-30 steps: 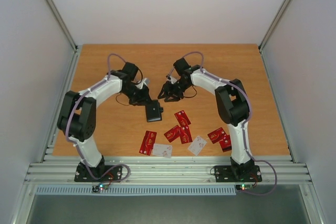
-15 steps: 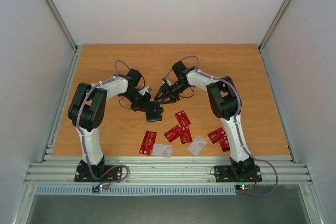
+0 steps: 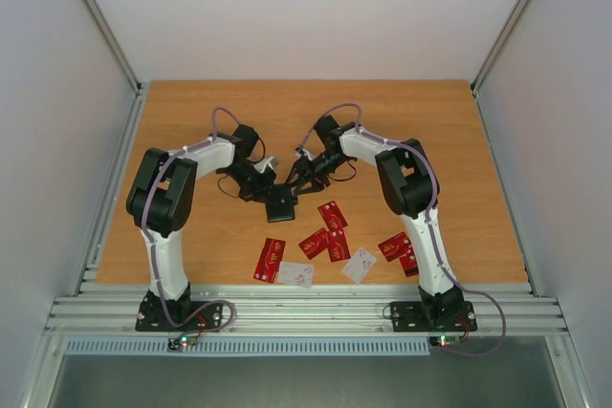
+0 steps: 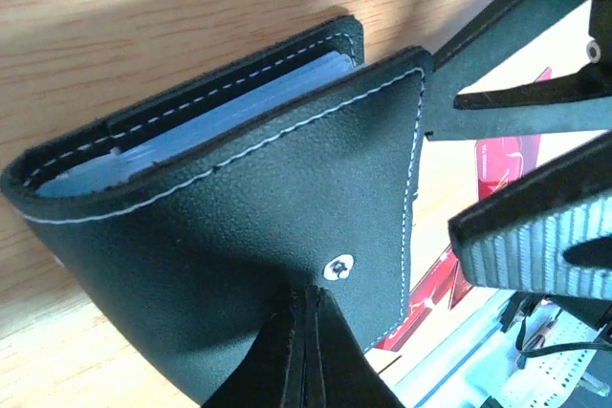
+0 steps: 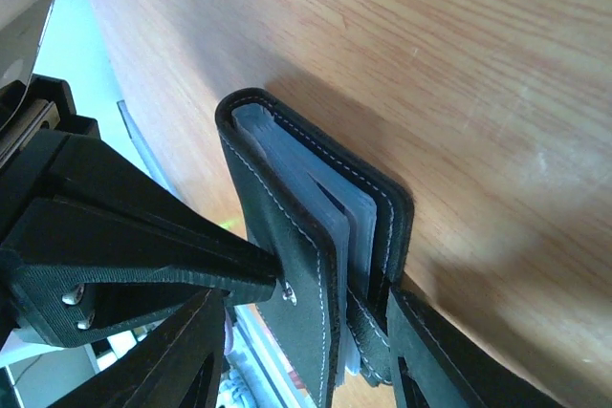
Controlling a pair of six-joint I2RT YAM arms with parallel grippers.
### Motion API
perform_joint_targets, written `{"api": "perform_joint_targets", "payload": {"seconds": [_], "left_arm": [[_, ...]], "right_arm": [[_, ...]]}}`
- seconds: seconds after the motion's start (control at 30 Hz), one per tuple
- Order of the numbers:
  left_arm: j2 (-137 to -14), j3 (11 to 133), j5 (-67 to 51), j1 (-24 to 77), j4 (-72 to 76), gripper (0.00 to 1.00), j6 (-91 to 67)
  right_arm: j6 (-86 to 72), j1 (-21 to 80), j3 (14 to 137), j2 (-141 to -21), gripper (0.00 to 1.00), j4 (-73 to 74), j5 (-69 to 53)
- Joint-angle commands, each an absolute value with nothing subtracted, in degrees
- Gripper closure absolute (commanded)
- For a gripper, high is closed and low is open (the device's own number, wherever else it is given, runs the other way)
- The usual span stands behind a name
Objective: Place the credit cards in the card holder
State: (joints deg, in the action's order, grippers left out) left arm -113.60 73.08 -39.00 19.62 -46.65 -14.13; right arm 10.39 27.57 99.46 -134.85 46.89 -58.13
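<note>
The black card holder [image 3: 279, 203] lies on the table's middle, its grey inner pockets [image 4: 239, 102] fanned slightly apart. My left gripper [image 4: 308, 298] is shut on the front cover beside the metal snap stud [image 4: 338, 266]. My right gripper [image 5: 304, 317] is open and straddles the holder's open edge [image 5: 287, 226], one finger [image 5: 449, 360] against the back cover and snap tab. Several credit cards, mostly red [image 3: 332, 214] with two white ones [image 3: 360, 264], lie flat on the table in front of the holder. Neither gripper holds a card.
The cards spread in a loose band from the red one at the left [image 3: 270, 259] to a pair at the right [image 3: 402, 252], near the table's front edge. An aluminium rail [image 3: 287, 308] runs along that edge. White walls enclose the table.
My left gripper closed fully on the holder's cover and the left arm drew in. My right gripper moved down-left until its fingers straddled the holder. The cards stayed put.
</note>
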Motion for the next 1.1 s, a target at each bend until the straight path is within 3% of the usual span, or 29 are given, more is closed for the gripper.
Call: {"api": "perform_joint_targets", "payload": {"seconds": [0.0,1.07], "left_arm": [[-115.91,73.79,-38.55,19.78,-47.99,1.00,-10.71],[-119.39,75.30,-35.76,18.30,-50.16,1.00,-8.56]], "right_arm": [[10.35,27.84,99.02,-135.84,0.52,43.67,-57.72],[26.81,37.85,92.59,-129.57,0.53,57.00,-66.80]]}}
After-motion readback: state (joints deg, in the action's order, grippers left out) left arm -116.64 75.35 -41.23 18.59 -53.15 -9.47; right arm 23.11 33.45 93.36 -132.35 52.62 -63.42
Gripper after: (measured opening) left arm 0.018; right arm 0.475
